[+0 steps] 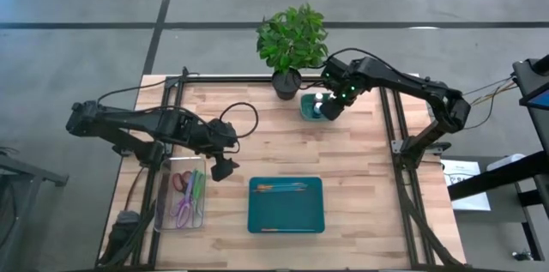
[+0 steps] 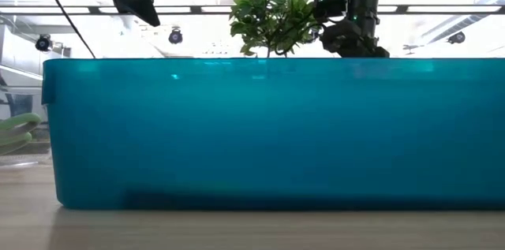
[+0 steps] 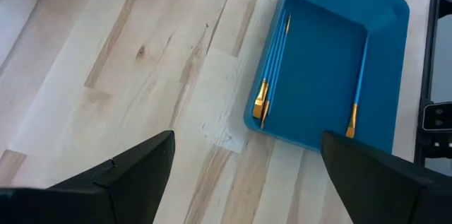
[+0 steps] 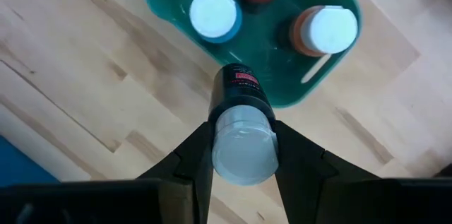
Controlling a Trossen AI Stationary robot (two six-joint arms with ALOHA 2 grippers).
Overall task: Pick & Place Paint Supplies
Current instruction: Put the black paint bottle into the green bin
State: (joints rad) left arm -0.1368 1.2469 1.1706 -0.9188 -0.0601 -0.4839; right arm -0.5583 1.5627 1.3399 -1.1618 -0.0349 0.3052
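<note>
right gripper [image 4: 242,150] jaws clamp a black white-capped paint bottle [image 4: 241,128] above the small green tub [image 4: 311,86]; left gripper [image 3: 244,174] jaws gape over the wooden bench [image 3: 127,61].

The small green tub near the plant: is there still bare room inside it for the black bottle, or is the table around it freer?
The small green tub is crowded: three capped bottles fill its far part. Only the near edge, under the black bottle held by the right hand, is bare. Freer is the wood between the tub and the blue tray.
</note>
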